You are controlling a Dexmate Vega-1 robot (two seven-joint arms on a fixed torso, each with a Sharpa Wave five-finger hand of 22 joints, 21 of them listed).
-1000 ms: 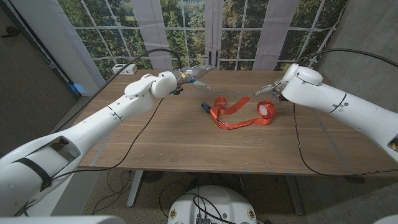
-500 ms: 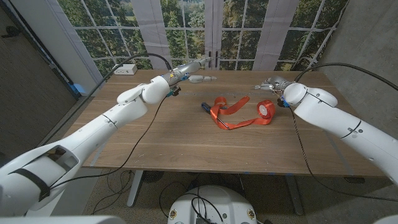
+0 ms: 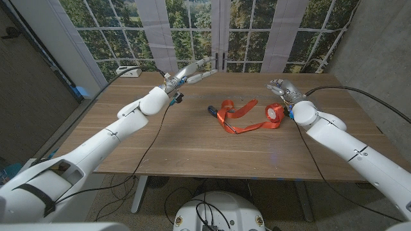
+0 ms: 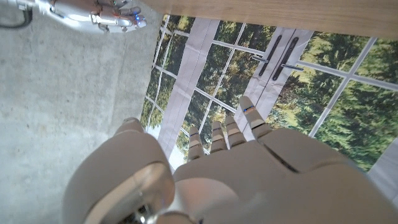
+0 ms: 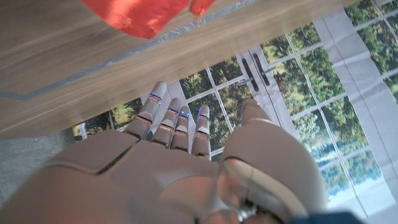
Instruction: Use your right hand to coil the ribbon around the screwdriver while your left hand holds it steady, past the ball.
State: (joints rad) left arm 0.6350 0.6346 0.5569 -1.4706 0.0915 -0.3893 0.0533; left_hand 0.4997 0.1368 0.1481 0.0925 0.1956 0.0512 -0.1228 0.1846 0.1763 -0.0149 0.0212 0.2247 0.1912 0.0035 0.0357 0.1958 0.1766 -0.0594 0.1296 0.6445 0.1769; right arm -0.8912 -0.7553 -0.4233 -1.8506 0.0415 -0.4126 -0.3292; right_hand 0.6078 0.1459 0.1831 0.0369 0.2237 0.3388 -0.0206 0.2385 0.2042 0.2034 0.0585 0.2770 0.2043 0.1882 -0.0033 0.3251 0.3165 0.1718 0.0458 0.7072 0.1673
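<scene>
An orange-red ribbon (image 3: 239,115) lies loosely looped at the middle of the wooden table (image 3: 192,147), with its roll (image 3: 275,113) at its right end. The screwdriver's dark handle (image 3: 210,110) pokes out at the ribbon's left end. My left hand (image 3: 192,72) hovers near the far edge, left of the ribbon, fingers stretched out and holding nothing. My right hand (image 3: 282,88) hangs just behind the roll, fingers extended and empty. The left wrist view shows my left hand (image 4: 249,168) and my right hand (image 4: 93,11) beyond it. The right wrist view shows my right hand (image 5: 186,168) and the ribbon (image 5: 140,14).
A small white box (image 3: 128,72) sits at the table's far left corner. A black cable (image 3: 151,138) runs from my left wrist down across the table's left half. Windows stand behind the far edge.
Both arms have risen higher and stretched out over the table. My hands stay near the far edge. The ribbon and screwdriver have not moved.
</scene>
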